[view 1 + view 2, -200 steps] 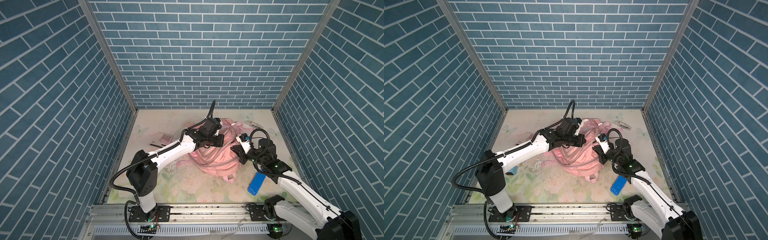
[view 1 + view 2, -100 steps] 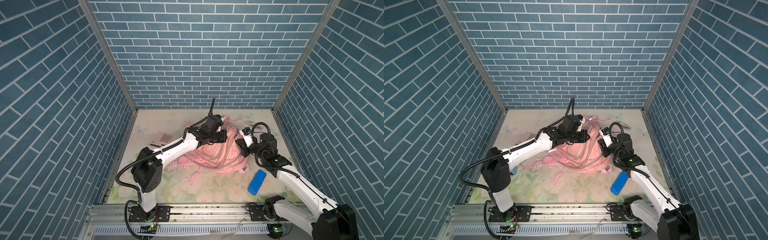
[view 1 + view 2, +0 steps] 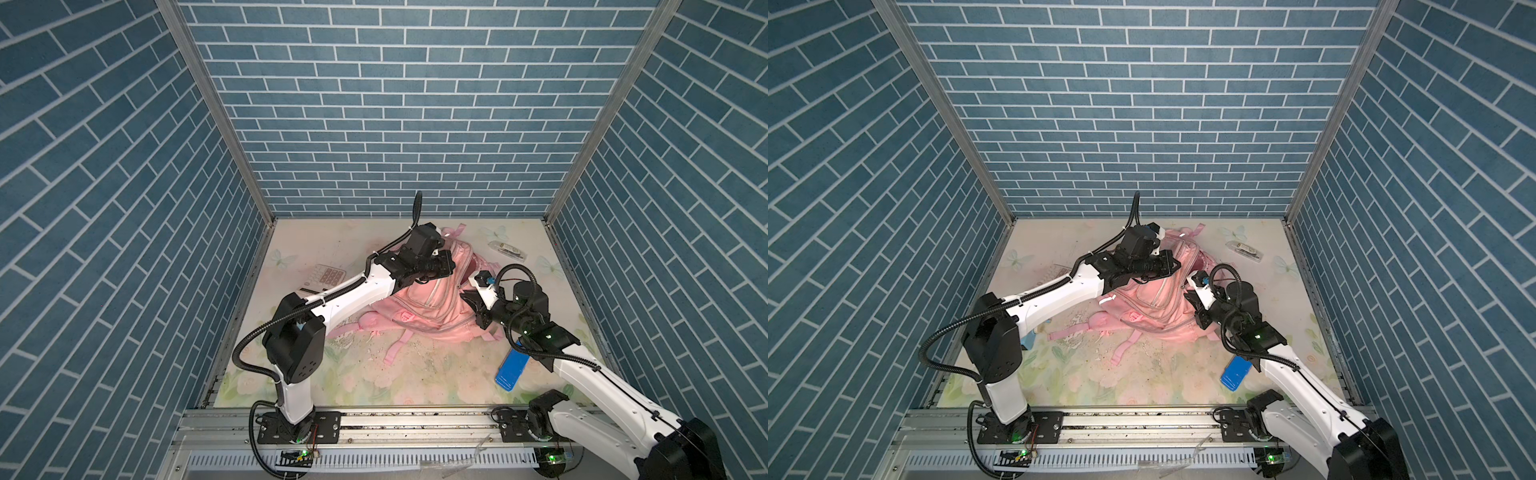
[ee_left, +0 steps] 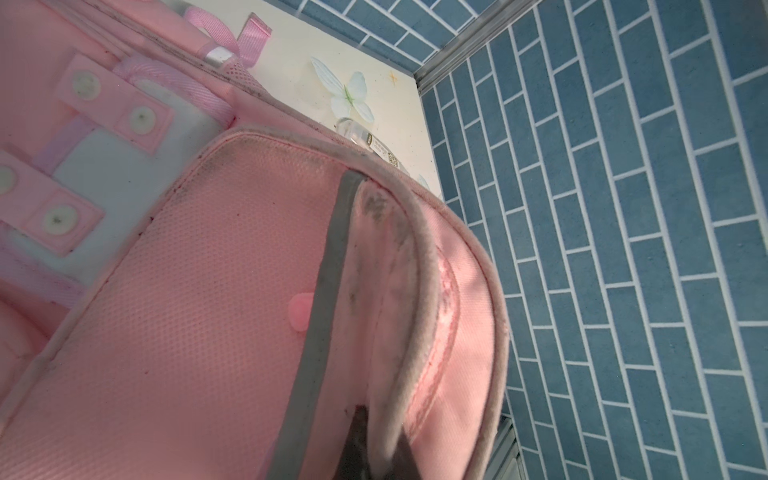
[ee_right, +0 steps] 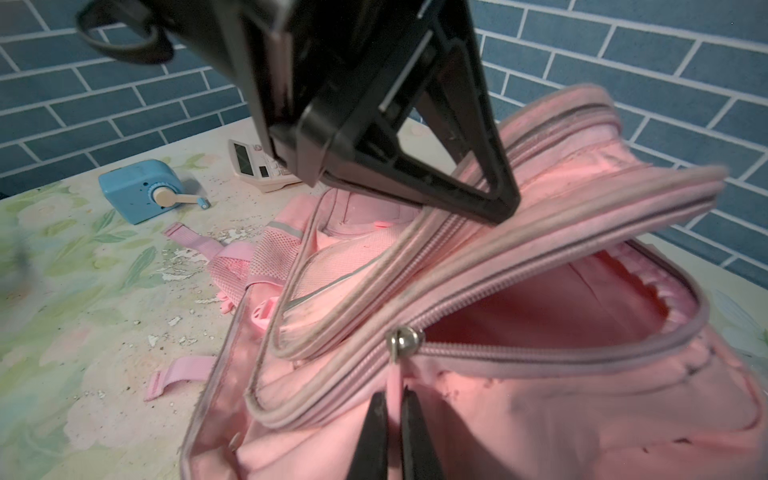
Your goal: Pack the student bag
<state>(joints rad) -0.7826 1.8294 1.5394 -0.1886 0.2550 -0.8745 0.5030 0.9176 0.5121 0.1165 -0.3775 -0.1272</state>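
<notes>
Right pincer (image 5: 392, 419) comes first from the front edge of the desk (image 3: 374, 374). Its two black fingers (image 5: 370, 440) are pressed together on the pink pull tab (image 5: 394, 380) that hangs from the silver zip slider (image 5: 405, 338). Beside its arm, near the front right corner, a flat blue box (image 3: 512, 368) lies on the flowered surface. The student bag (image 3: 424, 299) lies around the middle of the desk, a little toward the far right, with loose pink straps (image 3: 392, 353) spread toward the front. Its main compartment (image 5: 561, 299) stands open behind the slider. Near the left edge a blue sharpener (image 5: 137, 189) with a crank and, further back, a calculator (image 3: 324, 276) stay apart from the bag. The left pincer (image 4: 378, 451) reaches over the far part of the bag and is closed tight on a piped edge (image 4: 430, 266) of it, holding that edge lifted. A clear packet (image 3: 507, 249) rests near the far right corner.
</notes>
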